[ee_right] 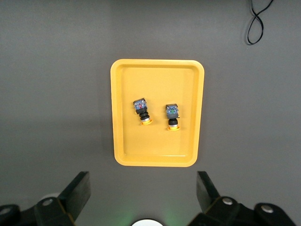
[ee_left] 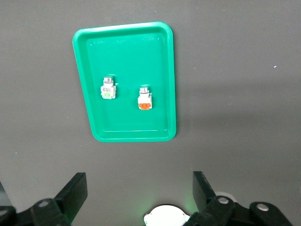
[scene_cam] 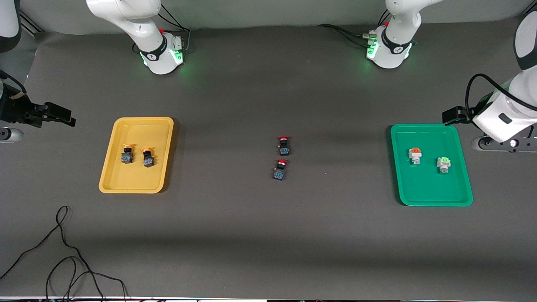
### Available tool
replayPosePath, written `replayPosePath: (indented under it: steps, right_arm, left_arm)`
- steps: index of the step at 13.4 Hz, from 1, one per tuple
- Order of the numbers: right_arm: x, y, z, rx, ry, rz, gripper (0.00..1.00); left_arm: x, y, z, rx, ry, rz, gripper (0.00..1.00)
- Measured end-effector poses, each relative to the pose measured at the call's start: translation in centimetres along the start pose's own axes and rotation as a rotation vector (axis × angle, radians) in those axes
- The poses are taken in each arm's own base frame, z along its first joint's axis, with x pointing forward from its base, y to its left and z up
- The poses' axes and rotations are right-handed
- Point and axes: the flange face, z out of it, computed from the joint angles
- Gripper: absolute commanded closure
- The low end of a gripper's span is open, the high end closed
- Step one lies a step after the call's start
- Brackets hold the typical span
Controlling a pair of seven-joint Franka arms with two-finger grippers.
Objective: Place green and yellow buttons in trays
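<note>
Two yellow buttons (scene_cam: 127,153) (scene_cam: 147,156) lie in your yellow tray (scene_cam: 110,173). Your green button (scene_cam: 443,163) sits in the green tray (scene_cam: 436,199). Both the left gripper (ee_left: 140,190) and right gripper (ee_right: 143,190) wait with jaws wide apart, holding nothing.

two small red-capped dark-bodied push buttons (scene_cam: 284,145) (scene_cam: 280,169) lie mid-table, well apart from both claws, an orange-capped whitish button (scene_cam: 415,155) lies under the left claw, and a thin black cable (scene_cam: 63,256) loops near the table's front edge.
</note>
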Motion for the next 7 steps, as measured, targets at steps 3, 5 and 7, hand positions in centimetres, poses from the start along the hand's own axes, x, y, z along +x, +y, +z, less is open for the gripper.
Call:
replayPosePath:
  steps: [3,5,7]
  right_arm:
    - [0.0,-0.1,0.0,0.0,0.0,-0.001,0.0]
    - [0.0,-0.1,0.0,0.0,0.001,-0.001,0.0]
    - [0.0,-0.1,-0.1,0.0,0.002,-0.001,0.0]
  left_arm:
    - [0.6,-0.6,0.8,-0.01,-0.015,0.026,0.0]
    - [0.7,-1.1,0.9,-0.004,-0.016,0.047,0.0]
    - [1.0,-1.3,0.5,0.009,-0.009,0.07,0.0]
